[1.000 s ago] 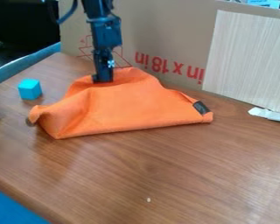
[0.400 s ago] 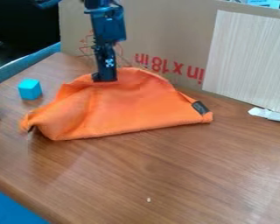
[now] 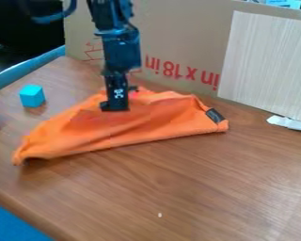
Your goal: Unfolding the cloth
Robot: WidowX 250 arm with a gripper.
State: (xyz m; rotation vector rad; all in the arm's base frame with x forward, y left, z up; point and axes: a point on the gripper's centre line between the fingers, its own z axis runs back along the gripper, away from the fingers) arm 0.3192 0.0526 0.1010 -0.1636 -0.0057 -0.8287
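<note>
Bunching is being risked: if the orange cloth [image 3: 140,126] is being pressed too hard against the wooden table [image 3: 197,188] by the gripper [image 3: 115,107], its folds may be being dragged together rather than separated. Slippage is also being risked if only 1 thin pinch of fabric is being held. The cloth is being overlapped by the gripper tip near its upper middle, with fabric being spread to both sides. The gripper is being kept nearly closed; whether it is clamped on fabric cannot be told.
</note>
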